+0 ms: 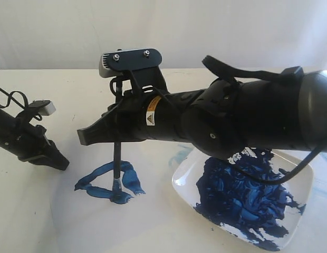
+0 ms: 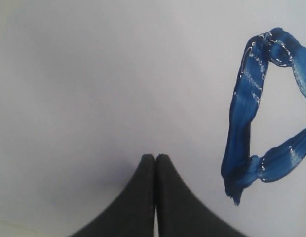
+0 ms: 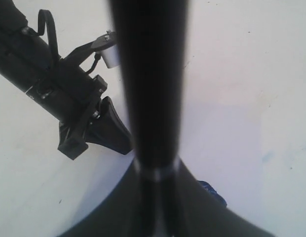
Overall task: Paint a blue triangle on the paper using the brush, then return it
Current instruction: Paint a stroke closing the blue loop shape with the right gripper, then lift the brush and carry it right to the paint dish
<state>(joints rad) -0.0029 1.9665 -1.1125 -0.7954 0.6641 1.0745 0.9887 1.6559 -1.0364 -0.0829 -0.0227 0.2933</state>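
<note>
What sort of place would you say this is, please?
Probably a robotics lab bench set up for painting: a plain table, a dish of blue paint, and the right gripper holding a brush on a blue triangle.

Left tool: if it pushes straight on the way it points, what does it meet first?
Probably bare paper; the left tool angles down at it, with the blue triangle off to one side.

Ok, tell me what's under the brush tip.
The brush tip rests on the outline of the blue triangle, painted on the paper. The bristles hide the spot directly beneath them.
</note>
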